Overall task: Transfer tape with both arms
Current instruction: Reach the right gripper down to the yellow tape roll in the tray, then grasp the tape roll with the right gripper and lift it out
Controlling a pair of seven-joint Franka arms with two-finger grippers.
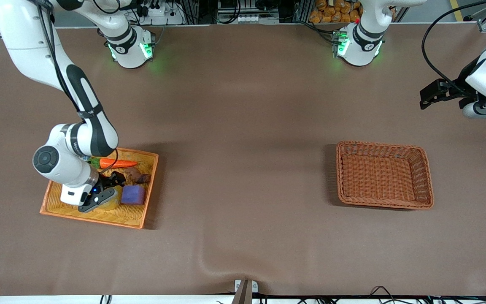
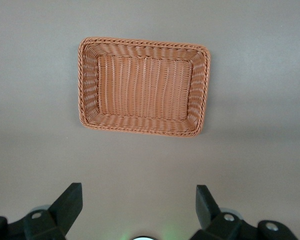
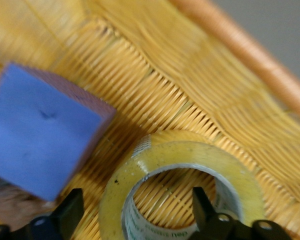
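Note:
The tape (image 1: pixel 115 202) lies flat in the yellow wicker tray (image 1: pixel 95 218), beside the purple cube (image 1: pixel 133 195) on the side toward the right arm's end of the table. My right gripper (image 1: pixel 107 191) is low over the roll and open. In the right wrist view the tape (image 3: pixel 115 200) is a yellowish ring. One finger (image 3: pixel 202 205) is inside its hollow core, the other finger (image 3: pixel 70 207) outside its wall; my right gripper (image 3: pixel 136 200) straddles that wall. My left gripper (image 1: pixel 426 99) waits open and empty, high at the left arm's end, also shown in its wrist view (image 2: pixel 139 197).
The tray also holds an orange carrot toy (image 1: pixel 118 163) and a brown toy (image 1: pixel 138 176). The cube (image 3: pixel 40 130) sits close to the roll. An empty brown wicker basket (image 1: pixel 382 145) stands toward the left arm's end, seen from above in the left wrist view (image 2: pixel 140 44).

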